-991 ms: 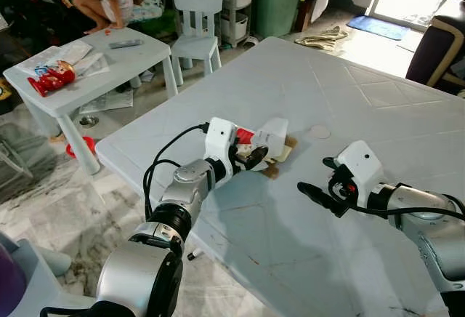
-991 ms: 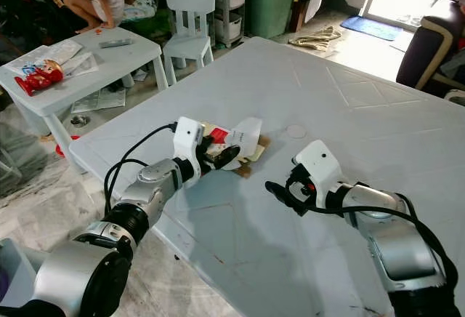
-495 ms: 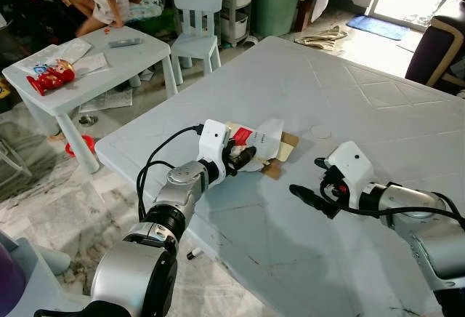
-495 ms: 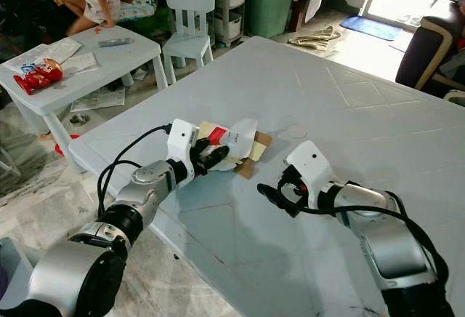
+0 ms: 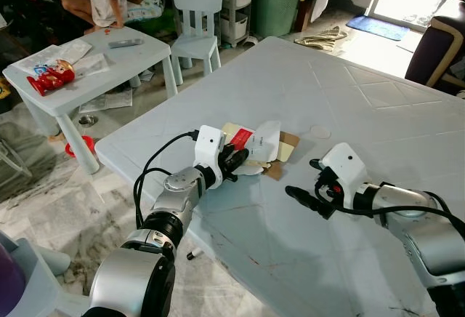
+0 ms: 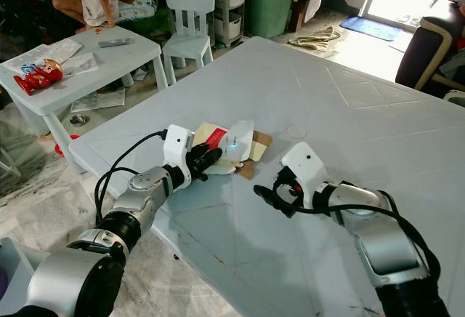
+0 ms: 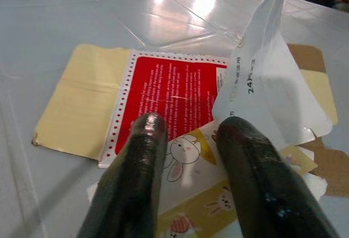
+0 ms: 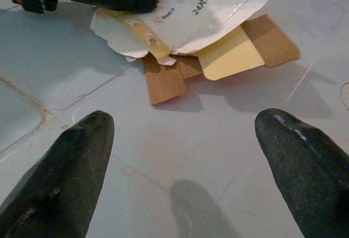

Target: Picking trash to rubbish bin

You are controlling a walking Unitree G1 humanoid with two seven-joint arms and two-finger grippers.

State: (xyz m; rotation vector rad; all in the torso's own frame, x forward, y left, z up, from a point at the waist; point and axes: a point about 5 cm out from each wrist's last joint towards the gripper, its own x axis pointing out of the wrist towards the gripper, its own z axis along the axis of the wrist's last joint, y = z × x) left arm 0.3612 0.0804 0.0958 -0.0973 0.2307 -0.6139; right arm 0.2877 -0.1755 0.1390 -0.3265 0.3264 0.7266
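Flanking the flattened cartons point(image 5: 258, 146): both grippers, small table point(image 5: 87, 70) beyond.

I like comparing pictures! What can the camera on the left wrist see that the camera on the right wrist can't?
Left wrist view alone: the red printed panel and little bunny drawings on the flattened packaging, with the left gripper and its narrowly parted fingers on it.

Right wrist view alone: the right gripper, fingers wide apart above the bare table.

Both: the white plastic wrapper with black print, and brown cardboard flaps at the pile's edge.
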